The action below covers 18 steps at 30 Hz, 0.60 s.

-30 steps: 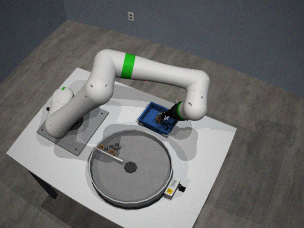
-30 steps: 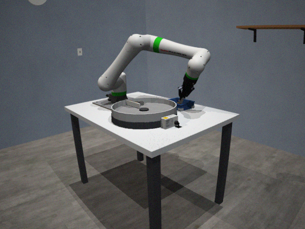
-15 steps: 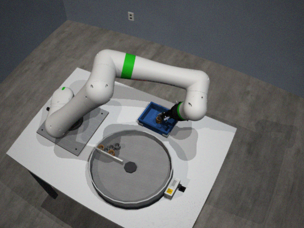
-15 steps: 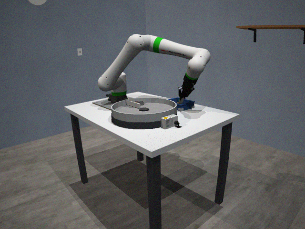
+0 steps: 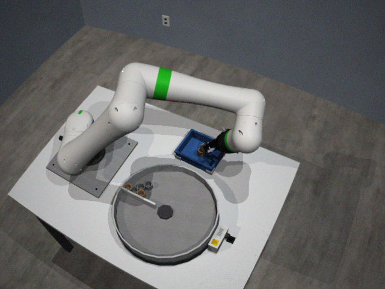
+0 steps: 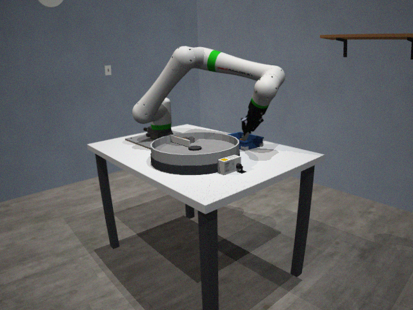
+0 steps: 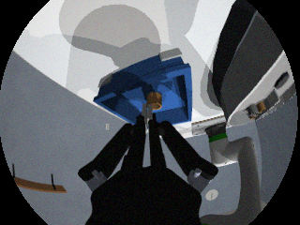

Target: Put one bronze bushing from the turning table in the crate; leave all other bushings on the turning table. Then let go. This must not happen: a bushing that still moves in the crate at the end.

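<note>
Hanging from the clenched end effector [image 5: 204, 147] [image 6: 246, 134] [image 7: 147, 114], seemingly by its wall, a bronze bushing [image 5: 200, 150] [image 7: 155, 100] is within the blue crate [image 5: 187, 155] [image 6: 256, 143] [image 7: 184, 96]; whether it touches the floor, I cannot tell. The turning table [image 5: 217, 205] [image 6: 197, 159], nearer on the white counter [image 5: 267, 174] [image 6: 186, 181], carries two bronze bushings [image 5: 141, 193] and three grey ones [image 5: 148, 185] by the pale bar [image 5: 138, 196] [image 6: 180, 140] at left.
</note>
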Each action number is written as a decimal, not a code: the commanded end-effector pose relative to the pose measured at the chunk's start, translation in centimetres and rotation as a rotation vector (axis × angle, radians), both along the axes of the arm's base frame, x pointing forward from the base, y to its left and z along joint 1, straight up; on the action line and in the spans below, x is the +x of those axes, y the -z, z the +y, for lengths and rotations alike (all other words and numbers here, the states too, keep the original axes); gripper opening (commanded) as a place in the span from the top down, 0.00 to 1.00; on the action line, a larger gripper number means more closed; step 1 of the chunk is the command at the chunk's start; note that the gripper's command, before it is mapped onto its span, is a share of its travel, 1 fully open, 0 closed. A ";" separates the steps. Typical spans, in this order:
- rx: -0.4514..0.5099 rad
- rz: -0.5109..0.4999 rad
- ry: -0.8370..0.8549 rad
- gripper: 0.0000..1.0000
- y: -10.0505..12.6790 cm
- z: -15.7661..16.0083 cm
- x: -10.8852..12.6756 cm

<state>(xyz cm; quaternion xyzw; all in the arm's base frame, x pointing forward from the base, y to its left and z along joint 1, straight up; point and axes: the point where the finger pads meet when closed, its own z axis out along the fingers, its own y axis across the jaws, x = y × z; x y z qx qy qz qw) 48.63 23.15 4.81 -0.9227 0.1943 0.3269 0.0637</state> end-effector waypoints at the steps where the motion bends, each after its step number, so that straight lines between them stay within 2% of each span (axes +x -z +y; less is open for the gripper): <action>1: 0.000 0.000 0.000 1.00 0.0 0.0 0.0; 14: 0.000 0.000 0.000 1.00 0.0 0.0 0.0; 15: 0.000 0.000 0.000 0.93 0.0 0.0 0.0; 18: 0.000 0.000 0.000 0.93 0.0 0.0 0.0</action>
